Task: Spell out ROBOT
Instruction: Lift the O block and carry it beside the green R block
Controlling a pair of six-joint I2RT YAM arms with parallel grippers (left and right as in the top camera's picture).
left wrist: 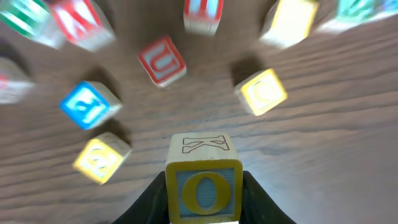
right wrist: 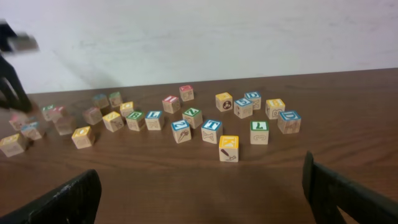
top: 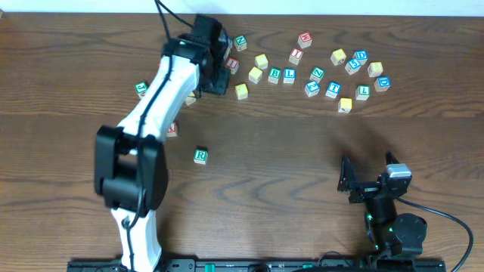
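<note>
Dark wood table point(top: 302, 166) runs to a white wall point(right wrist: 217, 37) at the far side. Left gripper point(left wrist: 203, 194) is out at the far left, clamped on the O block point(left wrist: 202, 177), whose top face shows an X. Loose blocks point(left wrist: 264, 92) lie around it, a red U block point(left wrist: 161, 60) just beyond. R block point(top: 200, 156) sits alone nearer, left of centre. Another block point(top: 172, 128) beside the arm is half hidden, its letter possibly red. Right gripper point(top: 345, 180) rests near right, fingers apart.
</note>
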